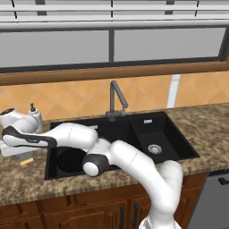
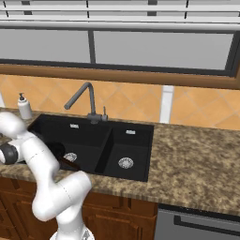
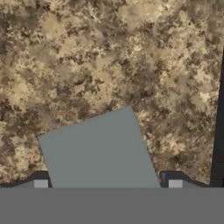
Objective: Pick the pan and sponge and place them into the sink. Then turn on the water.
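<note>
Left of the sink (image 1: 53, 172) on the tabletop (image 3: 109, 57), the gripper (image 3: 108, 183) straddled the sponge (image 3: 98, 151) with jaws spread, not yet clamped, and because its 2 fingertips sat near the sponge's edges, closing off-centre risked nudging it aside.

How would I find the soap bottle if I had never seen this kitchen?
Start at the black double sink set in the speckled brown counter. Go to the far corner of its larger basin, on the side away from the smaller basin, by the orange tiled wall. The soap dispenser bottle stands upright there: small and white with a dark pump top, unlike the tall grey faucet.
</note>
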Robot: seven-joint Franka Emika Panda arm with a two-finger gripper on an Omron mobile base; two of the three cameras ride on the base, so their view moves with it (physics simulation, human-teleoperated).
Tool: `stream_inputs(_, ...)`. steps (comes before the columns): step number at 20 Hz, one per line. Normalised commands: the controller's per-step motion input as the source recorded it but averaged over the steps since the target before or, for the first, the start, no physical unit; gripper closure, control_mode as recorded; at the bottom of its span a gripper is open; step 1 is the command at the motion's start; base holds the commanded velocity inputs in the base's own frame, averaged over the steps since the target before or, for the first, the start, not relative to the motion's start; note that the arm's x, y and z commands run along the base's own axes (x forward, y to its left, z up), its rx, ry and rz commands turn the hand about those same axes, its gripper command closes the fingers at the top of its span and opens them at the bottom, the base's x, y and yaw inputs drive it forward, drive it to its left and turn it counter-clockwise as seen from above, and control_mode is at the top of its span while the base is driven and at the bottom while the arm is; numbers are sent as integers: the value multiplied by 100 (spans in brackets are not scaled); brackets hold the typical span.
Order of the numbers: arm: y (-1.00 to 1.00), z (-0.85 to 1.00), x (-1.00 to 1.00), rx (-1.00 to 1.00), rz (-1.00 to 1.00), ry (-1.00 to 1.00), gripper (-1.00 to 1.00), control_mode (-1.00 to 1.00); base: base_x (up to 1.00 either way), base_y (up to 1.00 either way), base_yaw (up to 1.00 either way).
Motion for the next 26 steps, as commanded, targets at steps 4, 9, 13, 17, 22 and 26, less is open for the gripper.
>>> stream_inputs(4,-72,-25,-61,-1,0,0,100,-100,0,0,0)
stream_inputs(9,-91,-100,-42,3,7,0,100,-100,0,0,0)
stream_inputs(13,-67,-65,-35,9,5,-2,100,-100,0,0,0)
stream_inputs(17,-59,-91,-36,1,1,0,100,-100,0,0,0)
stream_inputs(22,-60,-58,-29,3,0,0,100,-100,0,0,0)
stream_inputs(26,-43,18,-10,5,0,0,100,-100,0,0,0)
